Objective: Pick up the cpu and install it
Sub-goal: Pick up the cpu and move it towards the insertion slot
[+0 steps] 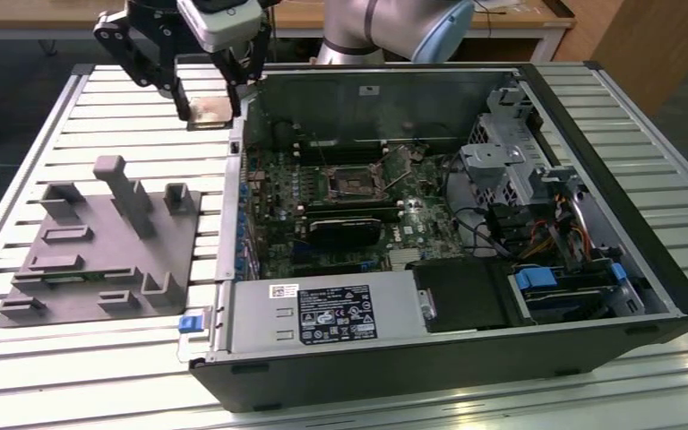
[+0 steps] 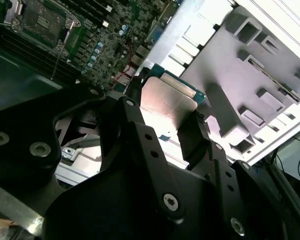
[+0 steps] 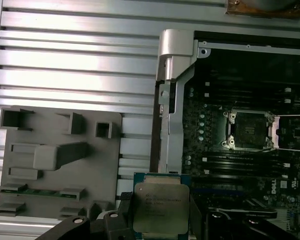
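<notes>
The cpu [image 1: 210,113] is a flat square chip with a pale silver top, held in the air above the slatted table, just outside the open computer case's back corner on the exterior view's left. My gripper [image 1: 209,103] is shut on it, one black finger on each side. Both wrist views show the cpu [image 3: 160,206] [image 2: 166,100] clamped between the fingers [image 3: 195,216]. The black-framed motherboard socket [image 1: 353,182] [image 3: 248,129] lies open inside the case, apart from the chip.
A grey plastic fixture [image 1: 93,242] with upright blocks sits on the slatted table [image 1: 117,116] at the exterior view's left. The open computer case [image 1: 583,134] holds drive cages, cables and a power supply [image 1: 320,313]. Its metal wall [image 3: 170,100] stands between chip and socket.
</notes>
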Robot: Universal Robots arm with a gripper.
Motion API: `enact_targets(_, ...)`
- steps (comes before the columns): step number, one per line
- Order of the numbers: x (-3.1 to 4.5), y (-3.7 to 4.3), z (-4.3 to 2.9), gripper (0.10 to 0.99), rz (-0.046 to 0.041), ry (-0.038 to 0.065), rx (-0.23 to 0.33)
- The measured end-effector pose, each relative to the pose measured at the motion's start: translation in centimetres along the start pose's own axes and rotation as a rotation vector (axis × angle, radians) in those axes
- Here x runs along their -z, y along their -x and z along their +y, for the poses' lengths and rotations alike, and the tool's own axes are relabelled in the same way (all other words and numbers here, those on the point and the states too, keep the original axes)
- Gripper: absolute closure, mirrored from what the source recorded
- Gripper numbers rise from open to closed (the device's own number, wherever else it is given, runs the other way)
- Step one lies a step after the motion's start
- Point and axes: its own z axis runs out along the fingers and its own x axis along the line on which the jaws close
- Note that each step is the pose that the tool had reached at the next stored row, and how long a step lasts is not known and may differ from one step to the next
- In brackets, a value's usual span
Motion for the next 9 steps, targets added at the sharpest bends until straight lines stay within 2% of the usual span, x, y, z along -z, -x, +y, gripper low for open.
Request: enact_targets(9, -0.03, 1.50, -0.05, 0.545, 0.0000, 0.000, 0.000)
